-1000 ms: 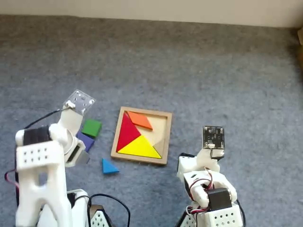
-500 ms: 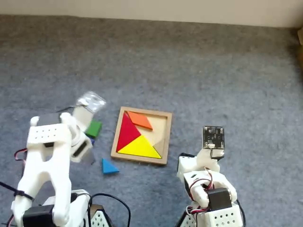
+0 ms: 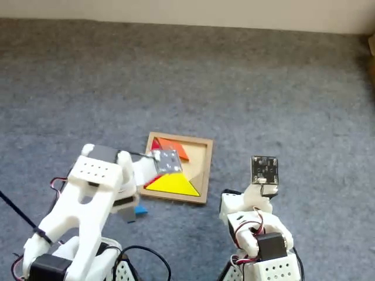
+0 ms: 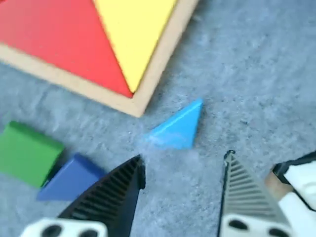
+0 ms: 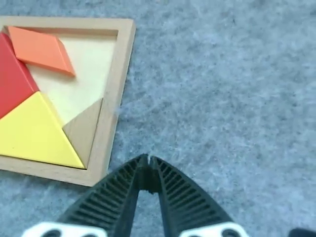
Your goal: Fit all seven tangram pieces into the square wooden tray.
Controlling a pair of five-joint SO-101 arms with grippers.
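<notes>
From above, the wooden tray [image 3: 207,170] lies on the carpet [image 3: 263,88] between the arms. Left wrist: the left gripper [image 4: 183,159] hangs spread over a light blue triangle [image 4: 177,129]. Right wrist: the right gripper [image 5: 148,168] is pressed together, empty, near the tray's corner.

A grey carpet [image 3: 263,88] with a short, mottled pile covers the floor, and looks felt-like up close in both wrist views. Along its far edge runs a pale strip [image 3: 234,13], either wall or skirting; I cannot tell which. At the high view's right edge sits a brownish sliver [image 3: 372,64], too small to identify.
</notes>
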